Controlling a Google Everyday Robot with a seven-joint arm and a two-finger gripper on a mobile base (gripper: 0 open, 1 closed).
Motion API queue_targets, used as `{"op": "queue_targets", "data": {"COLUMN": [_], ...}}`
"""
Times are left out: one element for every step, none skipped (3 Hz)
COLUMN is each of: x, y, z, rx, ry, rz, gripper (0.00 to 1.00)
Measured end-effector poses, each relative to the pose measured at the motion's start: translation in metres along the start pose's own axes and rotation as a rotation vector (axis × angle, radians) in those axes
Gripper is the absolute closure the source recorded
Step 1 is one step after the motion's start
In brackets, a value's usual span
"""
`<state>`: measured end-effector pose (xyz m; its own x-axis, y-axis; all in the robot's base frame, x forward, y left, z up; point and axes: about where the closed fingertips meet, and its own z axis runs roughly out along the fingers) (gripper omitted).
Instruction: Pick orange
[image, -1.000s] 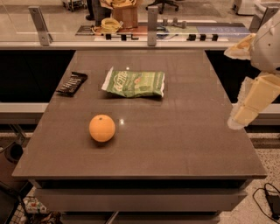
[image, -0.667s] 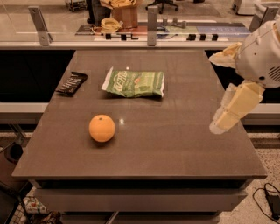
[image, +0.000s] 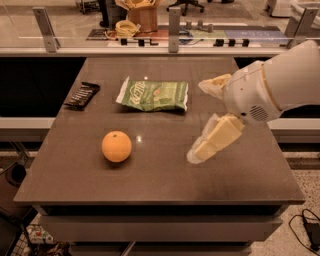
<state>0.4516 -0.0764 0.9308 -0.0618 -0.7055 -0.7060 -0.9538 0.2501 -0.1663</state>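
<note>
Only container-like thing on the table (image: 165, 187) is the green snack bag (image: 154, 95). It lies flat towards the far side, approx. mid-width. Can't tell what's in it or whether it's sealed. A dark flat packet (image: 82, 95) sits near the left edge, apart from the bag.

The orange (image: 116, 146) rests on the table, front-left part, nearer the camera than the bag and clear of it, w/ a small dark stem spot on top. Nothing touches it.

The gripper (image: 196, 121) comes in from the right on a white arm (image: 280, 82) and hangs over the table's right half. Its two cream fingers (image: 220, 137) are spread wide, nothing betw. them. The upper one is near the bag's right edge; the lower one points down-left. The orange is to the gripper's left, well apart, w/ bare tabletop betw. the two.
</note>
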Motion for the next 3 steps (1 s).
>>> {"op": "queue_targets", "data": {"x": [-0.017,-0.036,-0.052], "y": [-0.003,0.0,0.012], "z": [0.046,0.084,0.109], "rx": [-0.022,-0.063,-0.101], "ry": [-0.105,-0.196,-0.249], "rz": [0.032,0.043,0.038], "gripper": [0.0,0.0,0.0]}}
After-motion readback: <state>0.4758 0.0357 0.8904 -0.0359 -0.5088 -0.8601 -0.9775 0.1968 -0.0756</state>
